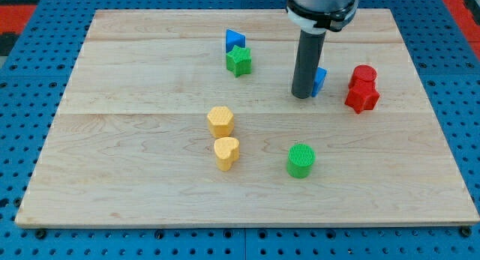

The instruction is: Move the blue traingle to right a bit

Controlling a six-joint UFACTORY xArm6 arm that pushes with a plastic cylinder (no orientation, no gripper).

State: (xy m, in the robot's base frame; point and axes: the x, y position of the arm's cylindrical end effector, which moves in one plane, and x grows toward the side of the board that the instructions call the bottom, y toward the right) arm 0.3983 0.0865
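We carry no gripper, only a rod. The blue triangle (235, 40) sits near the worktop's (135, 177) top, seemingly touching the green star (238, 61). Our tip (303, 96) stands well right, beside 1 half-hidden blue block (321, 80). We should circle to the triangle's left, then nudge it gently rightward.

The wooden desk (150, 192) carries a blue triangle (234, 40) touching a green star (239, 61) near the view's top. A second blue block (321, 79) (mostly hidden, shape unclear) sits at the view's right, near two touching red blocks (363, 89). Lower lie a yellow hexagon (220, 121), a yellow heart (226, 152) and a green cylinder (301, 160).
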